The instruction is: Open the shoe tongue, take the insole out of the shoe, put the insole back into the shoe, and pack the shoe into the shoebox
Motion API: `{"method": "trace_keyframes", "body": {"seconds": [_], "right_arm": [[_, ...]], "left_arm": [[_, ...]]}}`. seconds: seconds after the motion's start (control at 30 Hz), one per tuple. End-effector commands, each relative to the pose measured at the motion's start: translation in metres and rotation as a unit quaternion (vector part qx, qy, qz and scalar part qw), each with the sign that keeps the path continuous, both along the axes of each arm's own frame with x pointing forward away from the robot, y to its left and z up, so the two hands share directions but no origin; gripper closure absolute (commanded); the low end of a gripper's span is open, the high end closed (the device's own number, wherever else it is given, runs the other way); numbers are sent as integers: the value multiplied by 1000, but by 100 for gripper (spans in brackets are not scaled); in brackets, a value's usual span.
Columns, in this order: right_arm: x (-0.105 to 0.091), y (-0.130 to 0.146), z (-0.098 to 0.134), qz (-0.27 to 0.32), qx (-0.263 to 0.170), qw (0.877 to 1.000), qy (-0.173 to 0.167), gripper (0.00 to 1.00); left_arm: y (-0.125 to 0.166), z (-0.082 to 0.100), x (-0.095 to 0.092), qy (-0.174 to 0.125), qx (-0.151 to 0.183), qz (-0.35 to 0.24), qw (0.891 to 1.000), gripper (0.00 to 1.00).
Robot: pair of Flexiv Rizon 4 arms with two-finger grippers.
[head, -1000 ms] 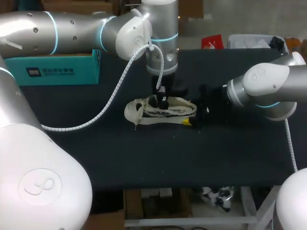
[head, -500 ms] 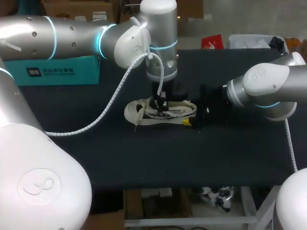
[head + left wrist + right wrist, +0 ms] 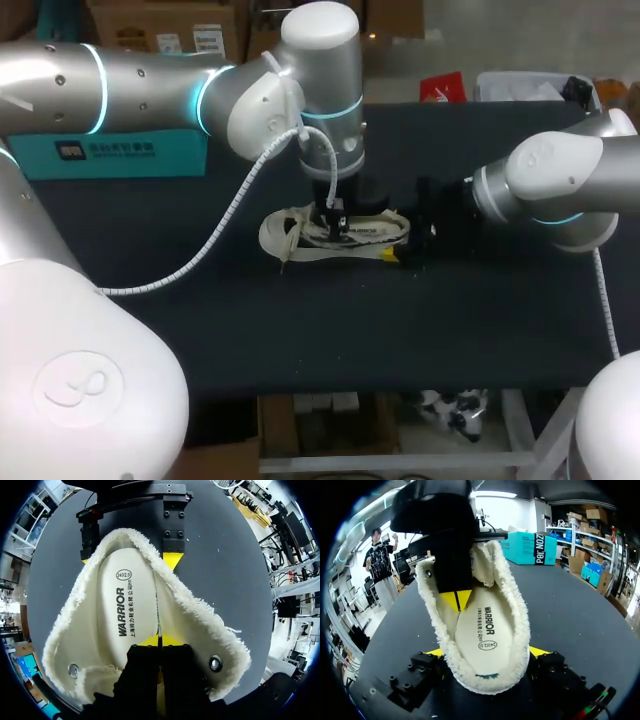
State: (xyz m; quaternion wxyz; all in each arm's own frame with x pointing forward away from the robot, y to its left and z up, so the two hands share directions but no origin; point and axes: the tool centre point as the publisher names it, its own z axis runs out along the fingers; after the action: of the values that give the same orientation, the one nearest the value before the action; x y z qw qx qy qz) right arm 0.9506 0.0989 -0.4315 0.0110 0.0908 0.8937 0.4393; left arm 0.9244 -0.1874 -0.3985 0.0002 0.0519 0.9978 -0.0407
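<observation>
So the shoe (image 3: 285, 238) was lying roughly mid-table on the dark matte table (image 3: 300, 330), a soft cream thing with shaggy fleece lining all round the opening and a round eyelet (image 3: 216, 663) on each front flap; the insole (image 3: 125, 605), a smooth off-white long oval with dark print, sat flat inside; the right gripper (image 3: 487, 652) had its yellow tips wide apart but pressed on both sides of the rounded heel, so it was clamped on the shoe; the left gripper (image 3: 161, 641) came down into the opening with its jaws together, tips right at the insole's edge; couldn't tell if any insole was pinched between them; the toe end was hidden behind that gripper's black body in both wrist views; the teal cardboard shoebox (image 3: 110, 152) sat at the table's far left, its upper part cut off by the left arm (image 3: 130, 85).
</observation>
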Motion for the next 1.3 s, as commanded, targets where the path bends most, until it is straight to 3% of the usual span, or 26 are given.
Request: {"method": "trace_keyframes", "body": {"seconds": [0.03, 0.1, 0.47, 0.97, 1.03, 1.07, 1.1, 1.3], "right_arm": [[3, -1, -7, -1, 1, 1000, 1, 100], [3, -1, -7, -1, 1, 1000, 1, 100], [3, -1, -7, -1, 1, 1000, 1, 100], [3, -1, -7, -1, 1, 1000, 1, 100], [3, -1, -7, -1, 1, 1000, 1, 100], [3, -1, -7, -1, 1, 1000, 1, 100], [3, -1, -7, -1, 1, 1000, 1, 100], [3, -1, -7, -1, 1, 1000, 1, 100]], "left_arm": [[1, -32, -5, -10, -1, -3, 1000, 76], [0, -32, -6, -18, 2, -6, 1000, 69], [-9, -61, 9, -56, 25, -2, 998, 59], [-11, -104, 62, -88, 40, -1, 995, 66], [-11, -105, 69, -92, 41, 1, 995, 73], [-10, -105, 71, -93, 41, 1, 995, 84], [-10, -104, 74, -94, 40, 1, 995, 100], [-5, -86, 76, -94, 20, -7, 995, 100]]}}
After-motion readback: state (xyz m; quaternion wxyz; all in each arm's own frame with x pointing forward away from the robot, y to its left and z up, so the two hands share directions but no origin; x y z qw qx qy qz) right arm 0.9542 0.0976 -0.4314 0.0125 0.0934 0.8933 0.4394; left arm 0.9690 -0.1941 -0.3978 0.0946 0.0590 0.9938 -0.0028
